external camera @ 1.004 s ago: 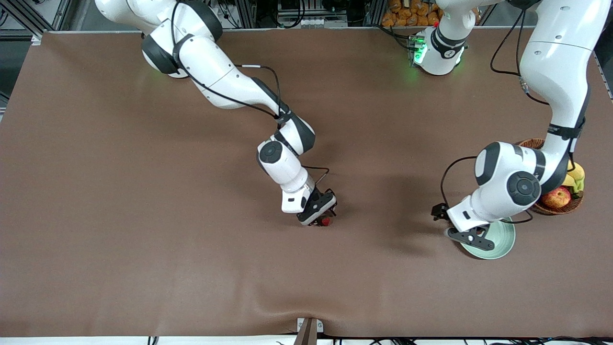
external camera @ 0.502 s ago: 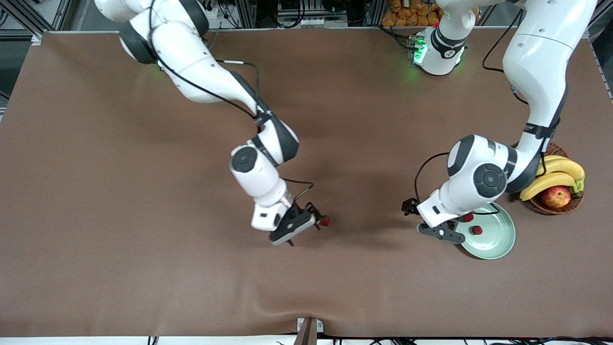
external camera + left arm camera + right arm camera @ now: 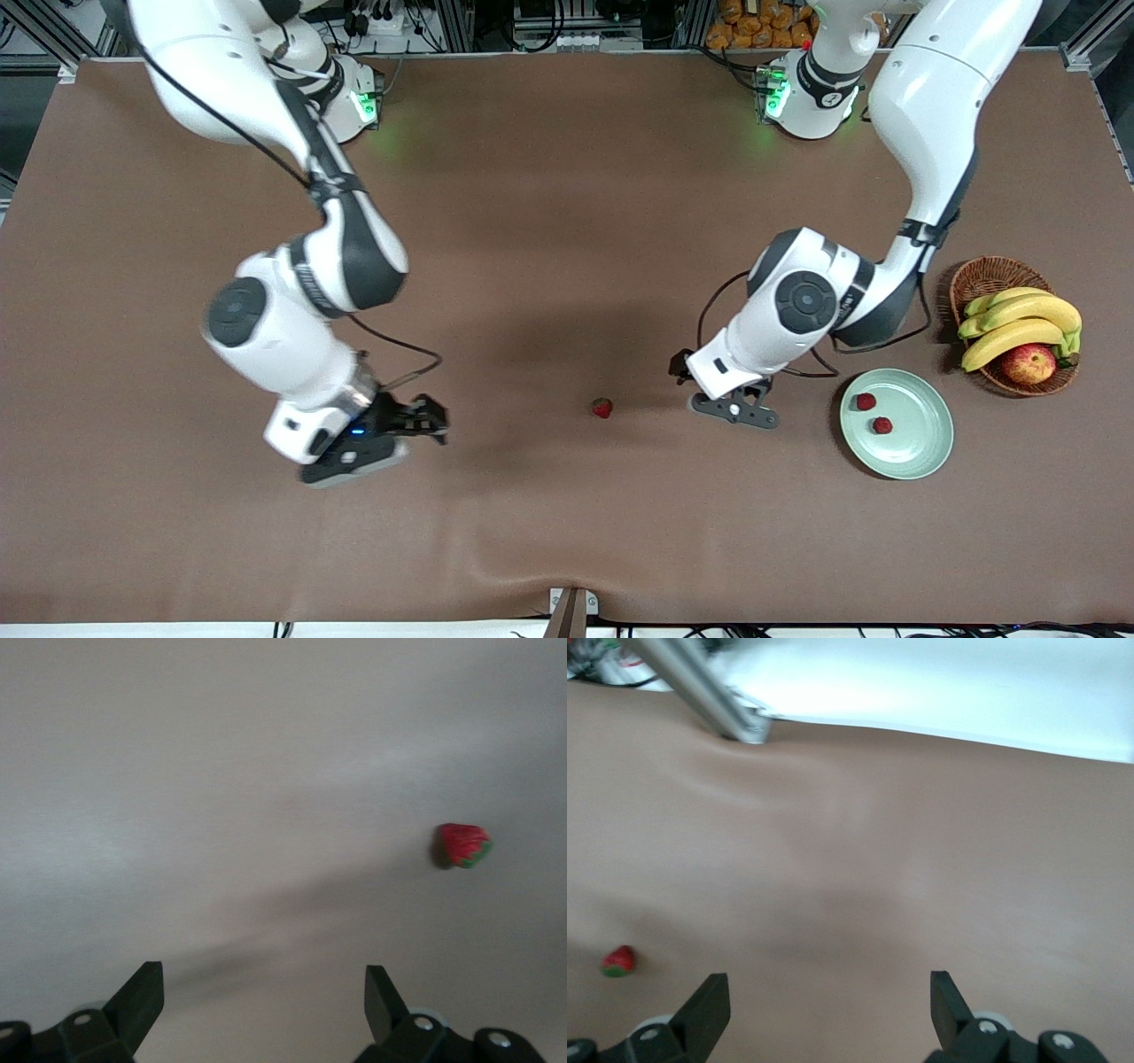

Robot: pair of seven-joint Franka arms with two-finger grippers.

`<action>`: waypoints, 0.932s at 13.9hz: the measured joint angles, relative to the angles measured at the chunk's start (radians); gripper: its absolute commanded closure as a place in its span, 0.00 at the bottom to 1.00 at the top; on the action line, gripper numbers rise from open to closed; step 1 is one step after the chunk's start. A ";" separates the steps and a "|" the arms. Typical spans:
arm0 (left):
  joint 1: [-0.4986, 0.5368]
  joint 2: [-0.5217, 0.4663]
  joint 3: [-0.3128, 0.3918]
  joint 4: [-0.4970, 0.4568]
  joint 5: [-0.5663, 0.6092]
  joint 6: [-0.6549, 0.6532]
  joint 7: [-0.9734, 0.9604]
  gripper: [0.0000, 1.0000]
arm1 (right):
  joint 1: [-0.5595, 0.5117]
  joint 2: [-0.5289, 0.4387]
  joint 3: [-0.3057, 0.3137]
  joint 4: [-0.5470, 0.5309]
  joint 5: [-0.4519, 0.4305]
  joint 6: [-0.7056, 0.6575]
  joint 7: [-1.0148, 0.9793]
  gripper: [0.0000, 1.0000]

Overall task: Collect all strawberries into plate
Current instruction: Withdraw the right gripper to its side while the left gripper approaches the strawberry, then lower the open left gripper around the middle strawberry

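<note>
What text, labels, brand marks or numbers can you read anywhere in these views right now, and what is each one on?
None can be read.
The left arm's base collar has a small mark, too small to read.
The plate, the strawberries, the wicker basket and both grippers, left gripper and right gripper, carry no lettering that shows.
The wrist views show a strawberry on the table.

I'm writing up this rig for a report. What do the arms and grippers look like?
Both arms are glossy white with rounded black joint bands and round dark-grey caps; thin black cables loop along them. The left gripper and right gripper have black bodies and black fingers. Green lights glow at both bases.
</note>
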 measured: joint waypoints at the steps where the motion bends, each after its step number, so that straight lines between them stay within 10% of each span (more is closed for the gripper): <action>1: -0.008 0.007 0.000 0.011 0.000 0.002 -0.003 0.00 | -0.048 -0.065 -0.001 -0.074 0.000 -0.013 -0.001 0.00; 7: -0.102 0.092 0.006 0.091 0.000 0.098 -0.029 0.00 | -0.308 -0.367 -0.002 -0.265 -0.006 -0.342 -0.014 0.00; 13: -0.211 0.199 0.084 0.160 0.000 0.214 -0.031 0.00 | -0.341 -0.558 0.003 -0.275 -0.145 -0.612 0.001 0.00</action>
